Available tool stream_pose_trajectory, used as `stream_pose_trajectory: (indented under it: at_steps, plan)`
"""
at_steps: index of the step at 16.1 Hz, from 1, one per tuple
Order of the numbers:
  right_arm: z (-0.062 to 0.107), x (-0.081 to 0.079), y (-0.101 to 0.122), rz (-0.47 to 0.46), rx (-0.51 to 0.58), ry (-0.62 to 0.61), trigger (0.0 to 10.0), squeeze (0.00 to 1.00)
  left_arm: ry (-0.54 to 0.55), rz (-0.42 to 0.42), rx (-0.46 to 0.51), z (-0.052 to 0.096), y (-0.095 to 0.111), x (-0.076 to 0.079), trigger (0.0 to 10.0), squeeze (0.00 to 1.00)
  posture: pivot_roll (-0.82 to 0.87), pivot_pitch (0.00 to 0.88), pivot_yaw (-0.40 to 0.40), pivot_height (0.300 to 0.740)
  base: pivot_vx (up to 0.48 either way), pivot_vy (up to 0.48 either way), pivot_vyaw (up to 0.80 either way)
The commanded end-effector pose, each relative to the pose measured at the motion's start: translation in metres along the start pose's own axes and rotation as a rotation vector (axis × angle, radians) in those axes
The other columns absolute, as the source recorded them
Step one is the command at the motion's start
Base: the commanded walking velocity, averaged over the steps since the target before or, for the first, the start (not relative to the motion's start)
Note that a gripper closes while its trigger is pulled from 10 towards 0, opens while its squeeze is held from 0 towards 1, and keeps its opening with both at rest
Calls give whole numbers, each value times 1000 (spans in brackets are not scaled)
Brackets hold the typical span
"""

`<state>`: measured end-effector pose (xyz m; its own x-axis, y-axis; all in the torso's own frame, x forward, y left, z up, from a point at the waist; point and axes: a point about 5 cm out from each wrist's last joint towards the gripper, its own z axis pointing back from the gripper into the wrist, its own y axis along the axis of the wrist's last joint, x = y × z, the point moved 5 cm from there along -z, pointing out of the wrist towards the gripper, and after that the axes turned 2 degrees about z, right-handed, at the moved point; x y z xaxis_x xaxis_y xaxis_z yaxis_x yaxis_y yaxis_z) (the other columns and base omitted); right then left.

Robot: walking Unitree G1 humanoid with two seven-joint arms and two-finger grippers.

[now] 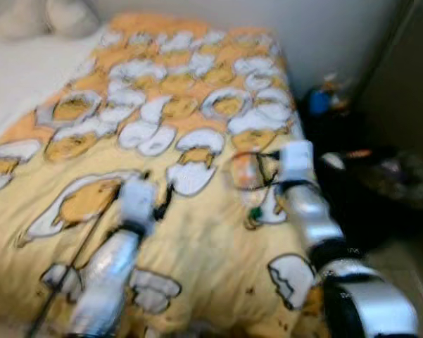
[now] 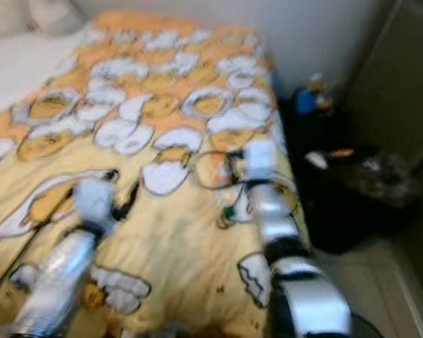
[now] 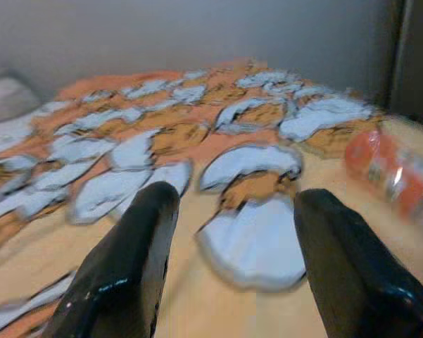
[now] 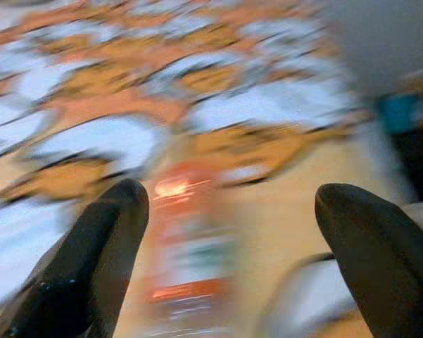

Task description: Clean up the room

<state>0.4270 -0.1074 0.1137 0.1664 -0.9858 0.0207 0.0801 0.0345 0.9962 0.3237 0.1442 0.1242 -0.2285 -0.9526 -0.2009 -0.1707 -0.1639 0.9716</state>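
No text, brand, number or sign can be read anywhere. The orange bottle (image 4: 183, 246) lying on the blanket (image 1: 197, 232) carries a label, but motion blur smears it past reading. The blanket's print is only cartoon shapes, with no lettering to make out.
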Motion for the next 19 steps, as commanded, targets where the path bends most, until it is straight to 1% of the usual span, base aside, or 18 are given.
stream_pose_trajectory:
  at_steps: [1,2,3,4,5,6,7,8,9,10,11,12,13,14,15,16,17,19]
  plan:
    - [0,-2,-5,-14,-20,4,10000,0,-117,-23,76,4,28,24,10000,0,354,276,0,740,0,0,0]
    - [-1,-3,-4,-35,-20,1,10000,0,-194,41,72,10,36,38,10000,0,363,287,-5,740,0,0,0]
    - [-2,-2,-4,-39,-30,-13,10000,0,-183,39,69,10,42,41,10000,0,365,296,-8,740,0,0,0]
    - [-2,0,-5,-40,-40,-25,10000,0,-163,50,67,9,44,40,10000,0,366,299,-10,740,0,0,0]
    - [-2,5,-7,-28,-48,-62,10000,0,-129,60,60,10,46,35,10000,0,372,310,-17,740,0,0,0]
    - [-2,8,-4,-17,-28,-82,10000,0,-96,44,51,12,45,27,10000,0,374,311,-19,740,0,0,0]
    - [-4,7,5,-8,11,-85,10000,0,-87,32,41,15,44,23,10000,0,376,314,-21,740,0,0,0]
    - [-7,-3,40,30,174,-48,10000,0,-64,20,16,21,41,16,10000,0,371,313,-21,740,0,0,0]
    - [-7,-12,61,47,267,-16,10000,0,-63,27,-2,23,39,17,10000,0,363,311,-21,740,0,0,0]
    - [-7,-14,66,44,289,-12,10000,0,-70,34,-11,24,38,18,10000,0,360,311,-21,740,0,0,0]
    - [-8,-11,67,34,286,-27,10000,0,-85,49,-15,25,38,22,10000,0,351,309,-22,740,0,0,0]
    - [-10,2,61,22,240,-77,10000,0,-193,61,-40,26,34,43,10000,0,349,310,-25,740,0,0,0]
    - [-10,19,44,-5,143,-143,10000,0,-391,60,-63,32,32,77,10000,0,364,311,-26,740,0,0,0]
    - [-9,29,30,-28,73,-181,10000,0,-518,67,-67,37,36,97,10000,0,381,314,-25,740,0,0,0]
    - [-6,36,16,-28,9,-208,10000,0,-603,104,-53,39,49,109,10000,0,399,321,-23,740,0,0,0]
    - [-3,39,5,-28,-36,-226,10000,0,-614,105,-32,36,58,111,10000,0,409,331,-22,740,0,0,0]
    - [-2,40,0,-31,-57,-231,10000,0,-616,98,-26,35,61,112,10000,0,416,340,-20,740,0,0,0]
    - [1,41,-17,-52,-144,-237,10000,0,-603,91,-27,33,64,106,10000,0,426,375,-10,740,0,0,0]
